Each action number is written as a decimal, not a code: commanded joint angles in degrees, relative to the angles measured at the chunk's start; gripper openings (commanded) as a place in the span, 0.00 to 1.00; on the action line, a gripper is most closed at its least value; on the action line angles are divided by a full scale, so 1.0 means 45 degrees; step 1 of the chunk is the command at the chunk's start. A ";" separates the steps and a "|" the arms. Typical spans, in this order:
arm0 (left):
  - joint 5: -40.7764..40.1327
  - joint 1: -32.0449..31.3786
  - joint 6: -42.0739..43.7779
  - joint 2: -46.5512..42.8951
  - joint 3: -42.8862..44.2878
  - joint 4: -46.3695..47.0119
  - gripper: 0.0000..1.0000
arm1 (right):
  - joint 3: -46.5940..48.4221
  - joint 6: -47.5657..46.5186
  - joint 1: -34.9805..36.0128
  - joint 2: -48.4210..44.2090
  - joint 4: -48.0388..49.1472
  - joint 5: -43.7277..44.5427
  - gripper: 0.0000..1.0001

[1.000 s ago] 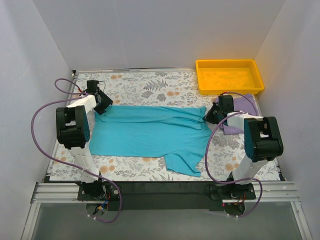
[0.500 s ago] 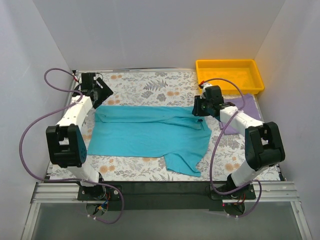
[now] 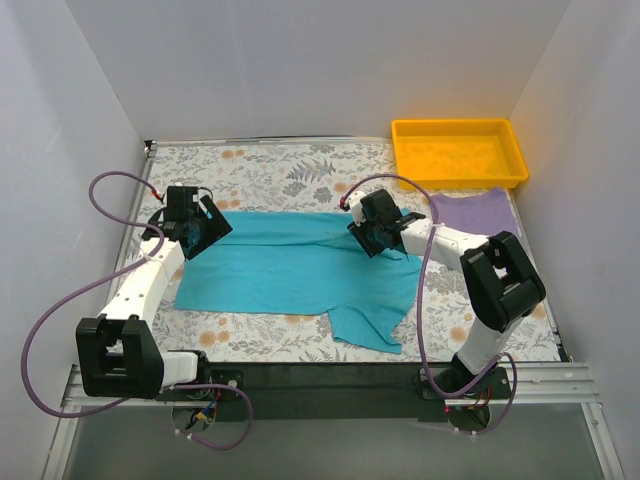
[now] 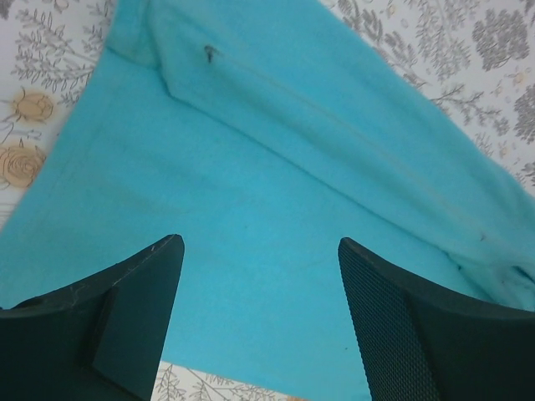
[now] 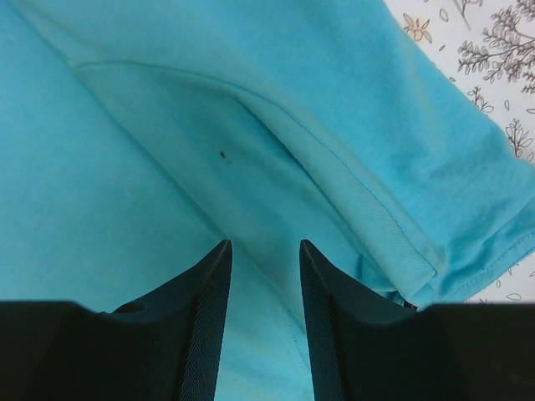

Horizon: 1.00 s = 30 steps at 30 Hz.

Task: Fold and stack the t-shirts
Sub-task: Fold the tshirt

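1. The left gripper [image 3: 205, 226] has swung from the far left corner of the worktop [image 3: 280, 170] to a spot over the left edge of the teal t-shirt [image 3: 290, 275]. Its jaws are spread wide and hold nothing.
2. The teal t-shirt lies mid-worktop with its far edge folded over and a corner trailing toward the near edge. Folding looks barely begun.
3. The right gripper [image 3: 372, 236] has moved inward from the shirt's right edge. Its jaws are narrowly parted and pinch nothing visible.
4. The lavender t-shirt [image 3: 470, 212], now out from behind the arm, lies at the far right.
5. The yellow tray [image 3: 460, 124], just beyond it, holds nothing.
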 commanded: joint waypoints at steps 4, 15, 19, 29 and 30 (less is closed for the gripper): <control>-0.0121 0.0009 0.0112 -0.1053 -0.0767 -0.0500 0.69 | 0.0635 -0.1250 0.0291 0.0513 -0.0265 0.0864 0.38; -0.0219 0.0009 0.0405 -0.1053 -0.0826 -0.0559 0.69 | 0.2039 -0.1972 0.0350 0.0669 -0.1318 0.0962 0.05; -0.0161 0.0009 0.0658 -0.0722 -0.0650 -0.0559 0.69 | 0.4008 -0.2460 0.0272 0.1254 -0.2215 0.0825 0.01; 0.0230 0.0009 0.0854 -0.0233 -0.0591 -0.0579 0.69 | 0.7894 -0.2560 -0.0917 0.4433 -0.2608 0.0083 0.01; 0.0250 0.0009 0.0855 -0.0136 -0.0591 -0.0560 0.69 | 0.8230 -0.2481 -0.0997 0.4749 -0.2686 0.0063 0.02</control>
